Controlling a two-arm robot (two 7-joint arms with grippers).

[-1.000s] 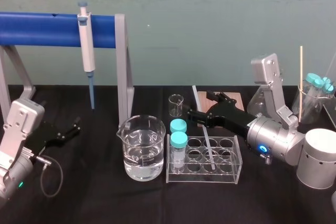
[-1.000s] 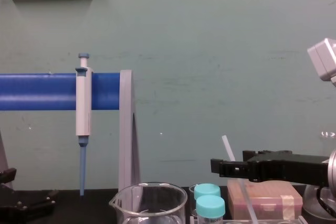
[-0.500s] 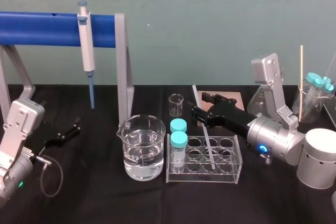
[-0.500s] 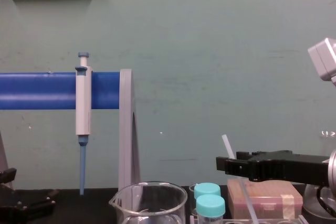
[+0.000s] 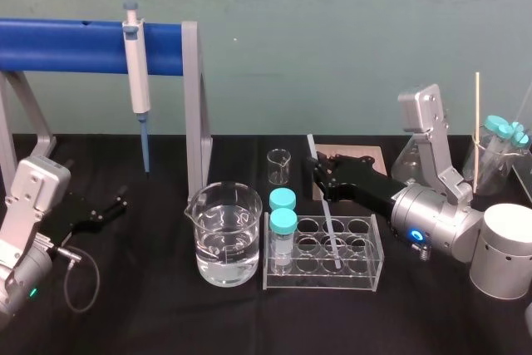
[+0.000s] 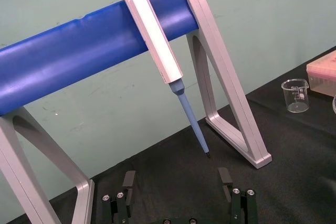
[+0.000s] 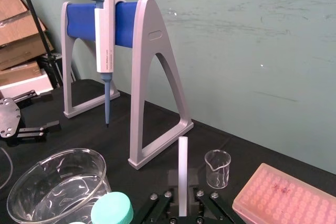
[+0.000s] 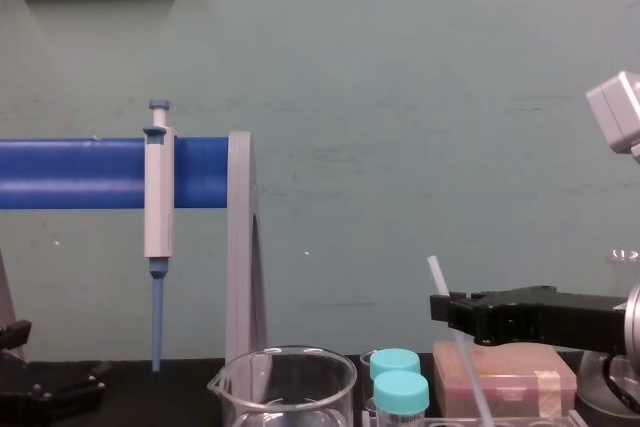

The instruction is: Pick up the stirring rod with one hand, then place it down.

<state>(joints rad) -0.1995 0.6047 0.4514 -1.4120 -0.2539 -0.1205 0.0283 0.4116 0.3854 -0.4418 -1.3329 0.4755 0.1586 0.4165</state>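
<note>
Head view shows the right gripper (image 5: 320, 174) reaching in from the right, low over the far edge of the clear tube rack (image 5: 366, 276). Its jaws are clenched on the stirring rod (image 5: 327, 214), taking it near its upper end. The rod is tilted: its lower end stands in a rack hole in the near row, and its upper end leans away to the far left. In the right wrist view the rod (image 7: 182, 177) rises between the two fingers. The left gripper (image 5: 104, 209) rests on the worktop (image 5: 150, 322) at far left, jaws released and wide apart.
</note>
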